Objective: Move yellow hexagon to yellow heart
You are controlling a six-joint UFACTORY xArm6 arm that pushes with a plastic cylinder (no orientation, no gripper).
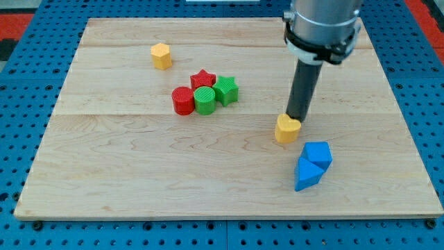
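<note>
A yellow hexagon (161, 55) sits alone near the view's top left of the wooden board (125, 180). A second yellow block, which looks like the yellow heart (286, 130), lies right of centre. My tip (297, 119) rests against the heart's upper right edge, and the rod hides part of that edge. The tip is far to the right of the hexagon and lower in the view.
A cluster stands between the two yellow blocks: a red star (203, 78), a green star (227, 90), a red cylinder (183, 101) and a green cylinder (205, 101). Two blue blocks (313, 164) touch each other just below and right of the heart.
</note>
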